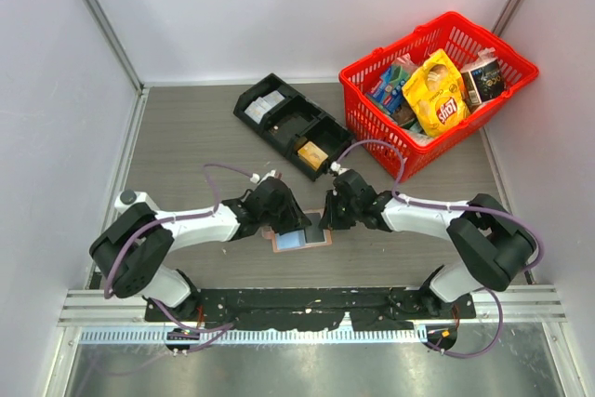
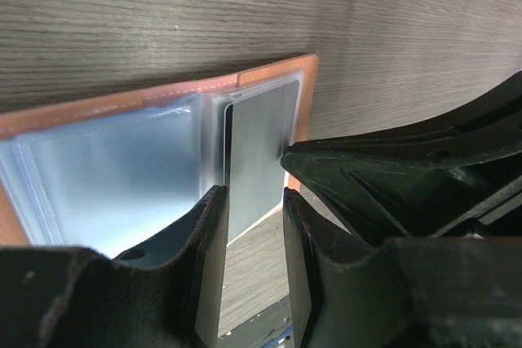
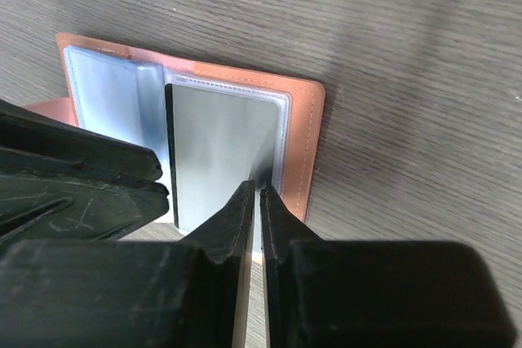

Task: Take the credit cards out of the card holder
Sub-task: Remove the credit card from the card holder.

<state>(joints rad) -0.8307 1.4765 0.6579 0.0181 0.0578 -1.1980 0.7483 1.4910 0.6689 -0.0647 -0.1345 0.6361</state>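
Observation:
The salmon-pink card holder (image 1: 302, 240) lies open and flat on the table between the two grippers, its pale blue sleeves facing up. A grey credit card (image 3: 216, 152) sits in the right-hand sleeve, and its near edge lies inside the holder's rim (image 3: 303, 144). My left gripper (image 2: 254, 197) is open, with its fingertips over the middle of the holder, by that card's left edge. My right gripper (image 3: 258, 187) has its jaws almost together, leaving only a thin slit. Its tips rest on the card's right edge by the sleeve seam. I cannot tell whether anything is pinched.
A black compartment tray (image 1: 293, 123) with small items stands behind the holder. A red basket (image 1: 497, 41) full of snack packets (image 1: 435, 90) is at the back right. White walls close in both sides, and a black rail (image 1: 307, 304) runs along the near edge.

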